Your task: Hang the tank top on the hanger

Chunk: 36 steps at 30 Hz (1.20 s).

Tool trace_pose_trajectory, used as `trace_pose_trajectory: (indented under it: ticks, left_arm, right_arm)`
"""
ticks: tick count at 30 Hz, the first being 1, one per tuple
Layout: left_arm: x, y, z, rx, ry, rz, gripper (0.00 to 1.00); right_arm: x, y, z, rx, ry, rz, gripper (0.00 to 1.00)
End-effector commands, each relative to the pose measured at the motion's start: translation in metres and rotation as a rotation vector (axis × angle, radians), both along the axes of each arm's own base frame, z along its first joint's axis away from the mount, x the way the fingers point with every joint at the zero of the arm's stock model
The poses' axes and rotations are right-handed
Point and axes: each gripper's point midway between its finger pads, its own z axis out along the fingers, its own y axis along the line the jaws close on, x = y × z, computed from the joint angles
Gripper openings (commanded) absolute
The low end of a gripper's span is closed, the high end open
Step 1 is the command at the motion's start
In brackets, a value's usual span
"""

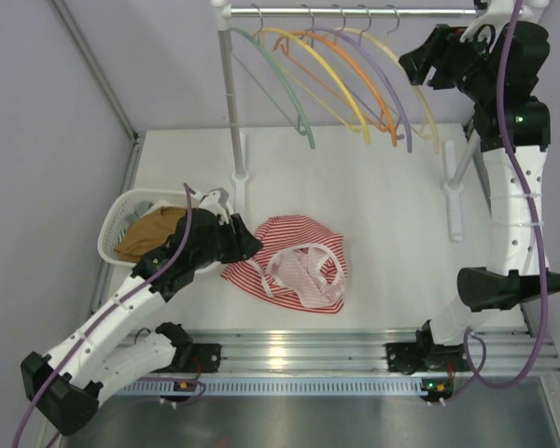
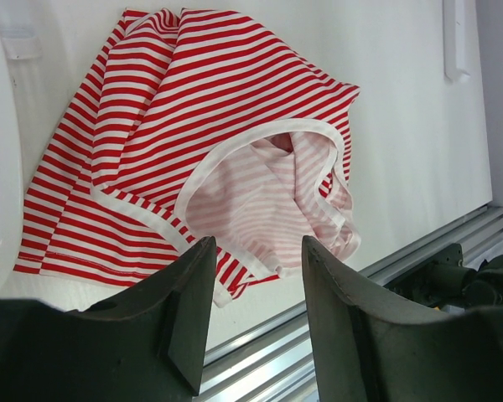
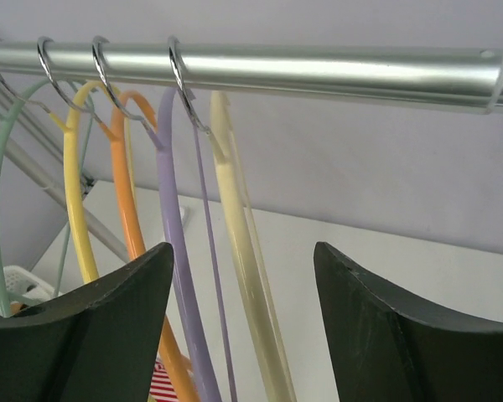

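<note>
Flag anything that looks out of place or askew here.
The tank top lies bunched on the table, folded over itself with its pale inside showing at the neckline. A tan garment sits heaped in the white basket. Nothing looks spilled or damaged.

Soft striped cloth tank top (image 2: 193, 109); smooth glossy plastic hanger (image 3: 245, 251); shiny metal rail (image 3: 318, 71)

hanger (image 3: 245, 251) | free toward rail (image 3: 318, 71) end | purple hanger (image 3: 174, 209) close on other side
</note>
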Motion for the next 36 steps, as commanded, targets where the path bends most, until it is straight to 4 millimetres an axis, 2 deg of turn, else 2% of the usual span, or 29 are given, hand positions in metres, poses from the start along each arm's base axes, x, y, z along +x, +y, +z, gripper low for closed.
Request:
trace_pose_trajectory:
  ticks: [1, 12, 17, 21, 25, 26, 36]
  left_arm:
    - [0.001, -0.001, 0.010, 0.000, -0.034, -0.016, 0.50]
    - [-0.002, 0.001, 0.006, 0.002, -0.032, -0.014, 0.51]
    - [-0.003, 0.005, 0.004, 0.010, -0.030, -0.002, 0.51]
    - [-0.004, 0.007, 0.005, 0.014, -0.033, 0.001, 0.52]
    - [-0.003, 0.009, 0.006, 0.018, -0.045, 0.011, 0.52]
    - [-0.003, 0.010, 0.007, 0.017, -0.046, 0.014, 0.52]
    - [-0.002, 0.010, 0.005, 0.023, -0.043, 0.014, 0.52]
  right_arm:
    - [-0.009, 0.008, 0.031, -0.003, -0.122, 0.074, 0.68]
    - [0.017, 0.020, -0.005, -0.031, -0.051, 0.069, 0.66]
    - [0.024, 0.032, -0.013, -0.076, -0.040, 0.055, 0.60]
    - [0.032, 0.037, -0.028, -0.129, -0.012, 0.021, 0.57]
    - [0.033, 0.042, -0.033, -0.160, -0.003, 0.002, 0.54]
    - [0.034, 0.040, -0.036, -0.167, 0.004, -0.013, 0.50]
    - [0.034, 0.036, -0.046, -0.200, 0.045, -0.062, 0.39]
